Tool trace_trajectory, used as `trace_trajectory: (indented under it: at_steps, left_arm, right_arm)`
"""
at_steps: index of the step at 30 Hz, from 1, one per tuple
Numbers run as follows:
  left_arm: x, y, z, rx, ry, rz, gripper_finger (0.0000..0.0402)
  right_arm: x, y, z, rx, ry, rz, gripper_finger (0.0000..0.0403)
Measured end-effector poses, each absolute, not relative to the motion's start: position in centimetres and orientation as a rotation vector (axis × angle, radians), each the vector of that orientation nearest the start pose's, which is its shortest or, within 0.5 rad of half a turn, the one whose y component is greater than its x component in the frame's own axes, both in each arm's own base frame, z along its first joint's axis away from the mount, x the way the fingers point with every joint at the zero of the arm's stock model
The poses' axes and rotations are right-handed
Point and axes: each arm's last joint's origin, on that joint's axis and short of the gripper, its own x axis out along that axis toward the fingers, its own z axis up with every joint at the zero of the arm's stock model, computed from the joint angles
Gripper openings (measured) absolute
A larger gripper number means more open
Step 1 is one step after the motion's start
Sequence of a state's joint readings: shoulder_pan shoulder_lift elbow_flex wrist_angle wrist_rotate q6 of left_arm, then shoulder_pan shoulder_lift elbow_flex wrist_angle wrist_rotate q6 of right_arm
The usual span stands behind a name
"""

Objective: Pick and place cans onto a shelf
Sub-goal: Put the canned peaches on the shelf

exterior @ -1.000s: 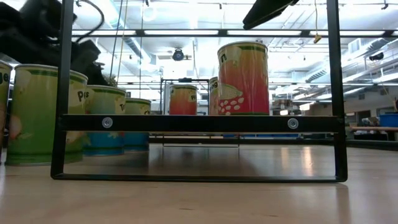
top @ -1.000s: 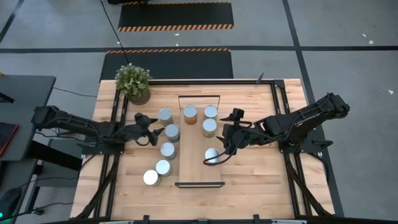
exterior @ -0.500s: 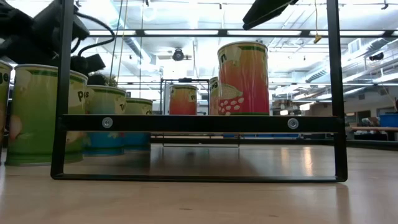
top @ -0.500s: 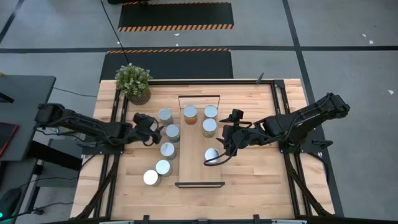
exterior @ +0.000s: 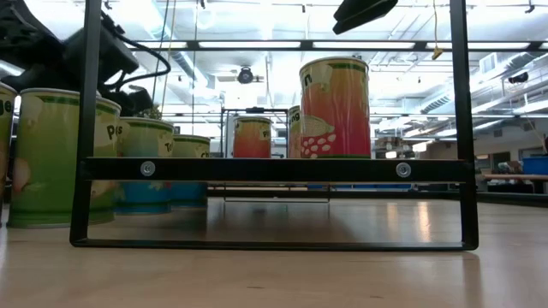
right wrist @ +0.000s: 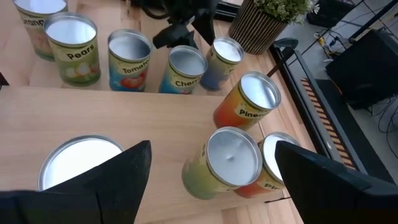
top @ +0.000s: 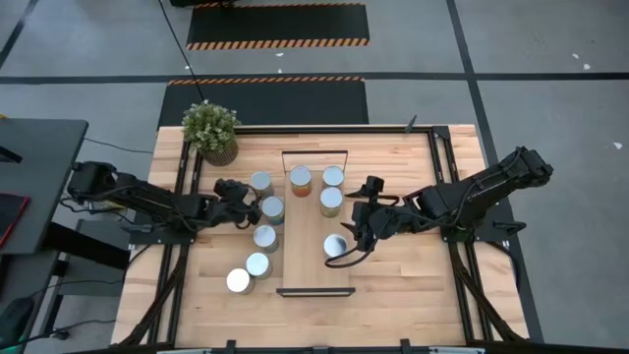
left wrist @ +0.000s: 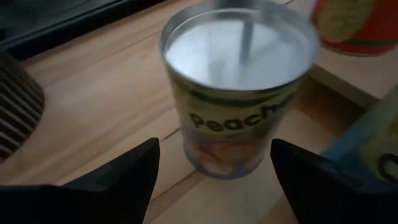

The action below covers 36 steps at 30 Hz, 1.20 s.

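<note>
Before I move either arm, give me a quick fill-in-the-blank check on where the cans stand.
The shelf holds ___ cans. ___ more cans stand on the table beside it, on the left arm's side. The left claw and right claw are both ___.
Missing: four; five; open.

Wood table point(top: 393, 270), shelf point(top: 315, 221) lying flat mid-table, black bars at both short ends. Four cans on shelf: two side by side at far end point(top: 301, 178) point(top: 333, 176), one just in front of the one on right point(top: 331, 201), one alone nearer middle, right edge point(top: 336, 246). Five cans straight on table, left of shelf, loose line: point(top: 260, 182), point(top: 272, 208), point(top: 264, 236), point(top: 257, 265), point(top: 238, 281). Potted plant point(top: 211, 131) at table's far left corner. Low view: shelf board sits raised a bit off tabletop on its bars.
</note>
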<state>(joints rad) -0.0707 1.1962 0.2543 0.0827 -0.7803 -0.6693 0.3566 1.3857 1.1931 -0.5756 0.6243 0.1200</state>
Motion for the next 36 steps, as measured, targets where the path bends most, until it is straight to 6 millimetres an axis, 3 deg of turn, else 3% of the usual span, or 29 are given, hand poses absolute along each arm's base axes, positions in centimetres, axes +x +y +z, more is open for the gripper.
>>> trace_trajectory:
  at_steps: [22,36]
  left_arm:
    - [18.3,1.1,12.4,-0.213,0.493,0.843,0.0314]
    - [18.3,2.1,12.8,-0.162,0.451,0.931,0.0314]
  right_arm:
    - [27.7,8.8,31.2,-0.224,0.656,-0.277,0.0350]
    - [27.7,8.9,31.2,-0.225,0.650,-0.273,0.0350]
